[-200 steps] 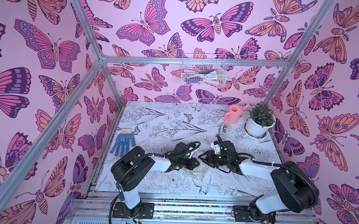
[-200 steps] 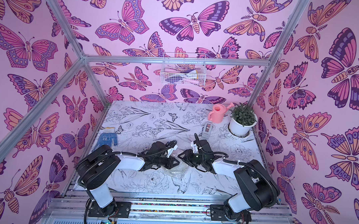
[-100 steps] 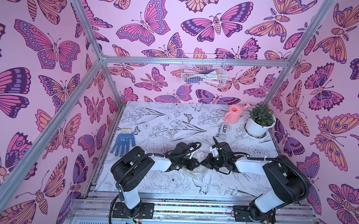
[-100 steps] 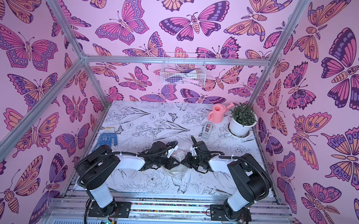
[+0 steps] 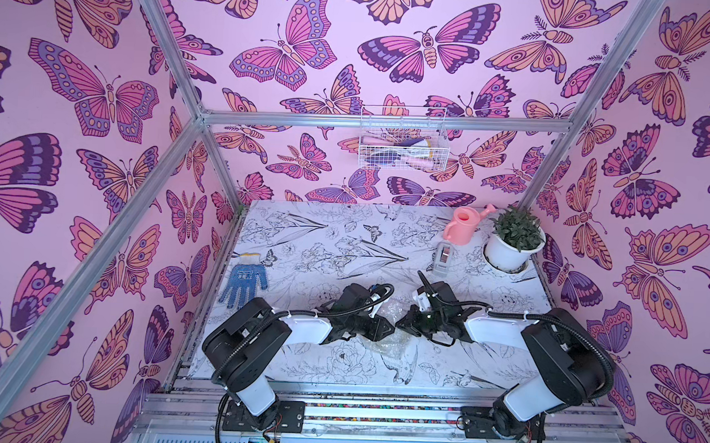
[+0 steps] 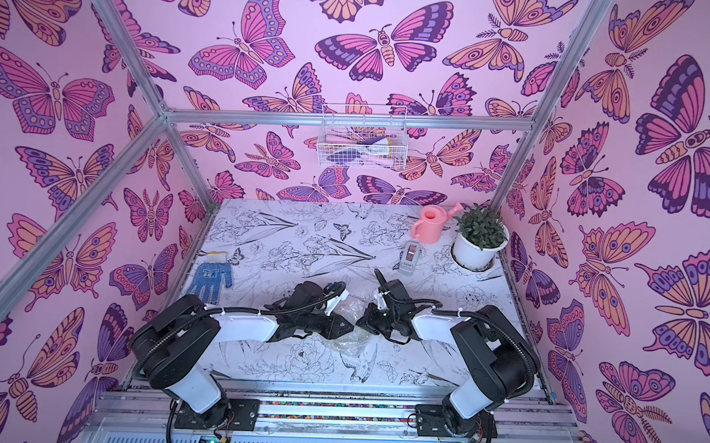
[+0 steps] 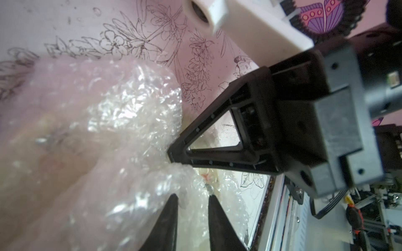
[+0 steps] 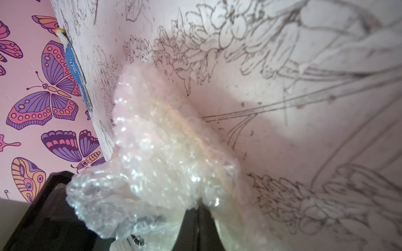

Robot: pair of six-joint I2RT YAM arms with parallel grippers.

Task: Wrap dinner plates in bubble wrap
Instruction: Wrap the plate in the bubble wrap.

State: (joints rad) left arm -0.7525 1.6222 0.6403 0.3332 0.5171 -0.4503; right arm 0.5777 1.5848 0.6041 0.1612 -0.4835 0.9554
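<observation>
Found the bubble wrap bunched at the near middle of the table, directly between the tips of the two arms. Made out the plate only as a cream-yellow edge showing through the crinkled layers in the right wrist view. Judged it bundled inside and lying on the table.

Saw the right gripper pressed together on a fold of the wrap, tip buried in the plastic. Saw the left gripper with jaws a little apart and wrap bulging just beyond the fingertips. Could not tell of any film caught between them.

Judged the step a handover of the loose flap: right pinch to hold tension, left to let go clean. Best done by holding the right pinch low and steady and drawing the fold across the plate's face, not upward, so as not to tip the plate out. Best also to back the left tips straight off, without snagging the bubbles.

Farther off, well apart from the work, noted a blue glove, then a tape dispenser, a pink watering can, a plant pot and, on the back wall, a wire basket. Judged the dispenser the likely next need, worth reaching for only after flattening the fold.
</observation>
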